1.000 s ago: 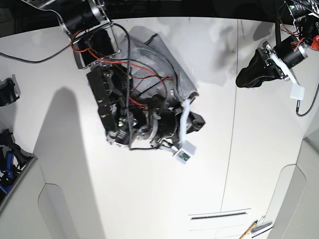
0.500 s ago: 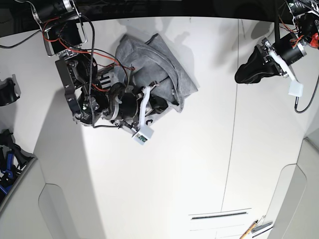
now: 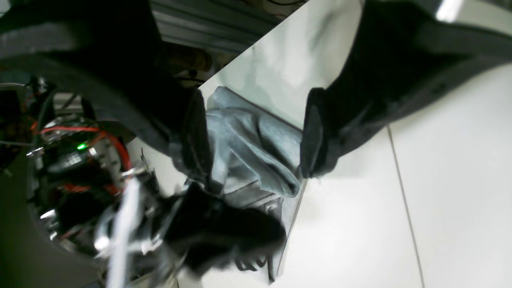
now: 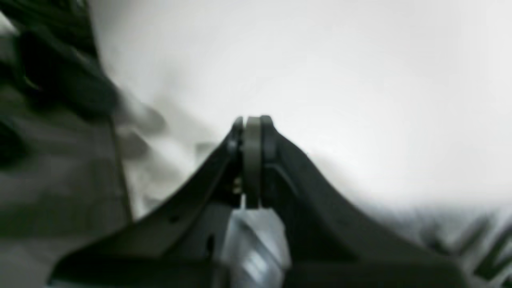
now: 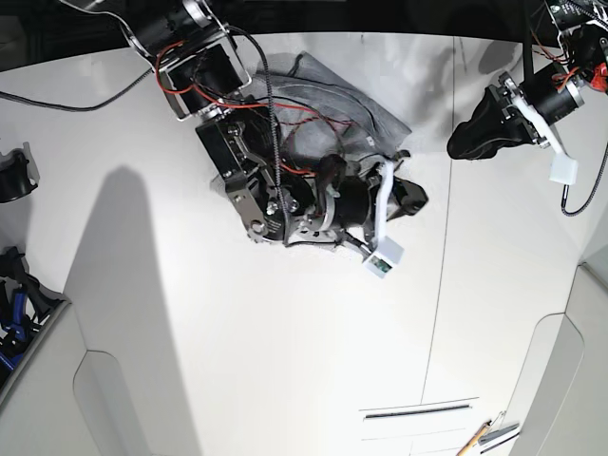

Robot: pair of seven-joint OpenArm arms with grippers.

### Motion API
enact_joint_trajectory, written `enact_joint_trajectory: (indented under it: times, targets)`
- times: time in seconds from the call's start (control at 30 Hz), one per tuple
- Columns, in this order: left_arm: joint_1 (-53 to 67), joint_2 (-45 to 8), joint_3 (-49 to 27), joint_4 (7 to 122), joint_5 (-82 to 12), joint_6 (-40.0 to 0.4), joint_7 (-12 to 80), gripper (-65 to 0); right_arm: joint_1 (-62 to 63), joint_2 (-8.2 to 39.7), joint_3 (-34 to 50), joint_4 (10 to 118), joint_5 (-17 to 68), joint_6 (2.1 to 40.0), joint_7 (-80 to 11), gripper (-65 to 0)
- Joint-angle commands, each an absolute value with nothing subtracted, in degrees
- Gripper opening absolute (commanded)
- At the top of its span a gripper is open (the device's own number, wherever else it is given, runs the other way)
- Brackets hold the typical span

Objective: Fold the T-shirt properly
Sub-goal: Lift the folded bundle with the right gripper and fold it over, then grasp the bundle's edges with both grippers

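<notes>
The grey T-shirt (image 5: 353,100) lies bunched at the far middle of the white table (image 5: 285,361), much of it hidden under my right arm. In the left wrist view the T-shirt (image 3: 248,148) shows as a crumpled heap between that gripper's fingers but far beyond them. My right gripper (image 5: 410,199) points right at the shirt's right edge. Its blurred wrist view shows the right gripper (image 4: 252,132) shut. My left gripper (image 5: 472,138) hovers open at the far right, apart from the shirt, and appears as the left gripper (image 3: 256,152) with a wide gap.
A seam (image 5: 445,237) runs down the table right of the shirt. A pen and papers (image 5: 489,435) lie at the near right edge. Dark gear (image 5: 14,176) and blue-black parts (image 5: 14,313) sit off the left edge. Cables hang from both arms.
My right arm swung left and has now swung back to the right, and the shirt's right edge has shifted right with it. The left arm has hardly moved.
</notes>
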State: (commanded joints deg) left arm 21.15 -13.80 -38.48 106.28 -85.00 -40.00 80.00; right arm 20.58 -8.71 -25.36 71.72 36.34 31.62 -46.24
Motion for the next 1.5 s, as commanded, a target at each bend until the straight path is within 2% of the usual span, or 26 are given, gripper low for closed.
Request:
enact_joint_trajectory:
  times: [0.13, 0.27, 0.37, 0.5, 0.67, 0.73, 0.83, 0.87, 0.93, 0.97, 1.0, 1.23, 1.5]
  targets:
    - [21.1, -13.9, -41.5, 106.3, -85.0, -40.0, 80.0, -25.9, 22.5, -8.7, -25.4, 72.1, 37.9, 32.6, -51.8, -65.0]
    - [21.1, -14.0, -39.9, 106.5, -85.0, -40.0, 80.0, -25.9, 21.3, -7.8, -19.6, 77.5, 38.8, 32.8, -57.5, -65.0]
    - [21.1, -14.0, -33.5, 107.4, -85.0, -40.0, 80.0, -25.9, 18.5, -3.9, -13.9, 86.5, 42.8, 32.8, -61.6, -65.0]
    - [20.7, -13.2, -24.2, 108.7, -85.0, -40.0, 78.4, -25.9, 12.8, 4.7, -8.2, 95.2, 46.2, 32.8, -63.0, -65.0]
    - [19.2, -12.1, -23.2, 108.7, -77.1, -40.0, 71.5, -25.3, 2.9, 10.2, 2.1, 102.2, 49.6, 32.8, -64.4, -65.0]
    - [18.0, -12.1, -23.0, 108.7, -74.1, -40.0, 70.9, -18.0, -0.1, 11.2, 6.3, 103.6, 50.3, 32.8, -65.3, -65.0]
    - [18.0, -12.1, -20.2, 108.7, -66.3, -40.0, 66.6, -17.1, -3.8, 12.3, 11.6, 103.7, 52.0, 32.8, -67.1, -65.0]
    - [18.0, -12.1, -18.5, 108.7, -63.4, -40.0, 66.0, -17.1, -5.0, 12.5, 13.0, 103.7, 52.2, 32.8, -67.2, -60.8]
    - [18.0, -12.1, -15.0, 108.7, -57.5, -40.0, 62.8, -17.1, -7.2, 12.5, 15.1, 103.7, 53.2, 32.8, -67.3, -44.4]
    - [17.9, -12.1, -13.6, 108.7, -54.8, -40.0, 60.7, -17.1, -8.3, 12.6, 15.6, 103.7, 53.7, 32.8, -67.4, -39.9]
    - [18.0, -12.1, -12.7, 108.7, -52.8, -40.0, 58.8, -17.1, -9.5, 12.6, 15.6, 103.7, 54.3, 32.9, -67.7, -38.8]
    - [18.0, -12.1, -10.8, 108.7, -50.9, -40.0, 58.1, -17.2, -17.0, 12.3, 10.2, 103.5, 56.3, 33.7, -65.3, -38.8]
    - [18.1, -12.1, -10.8, 108.7, -50.0, -40.0, 58.5, -17.4, -16.6, 10.3, 3.0, 103.5, 50.0, 33.7, -59.5, -37.8]
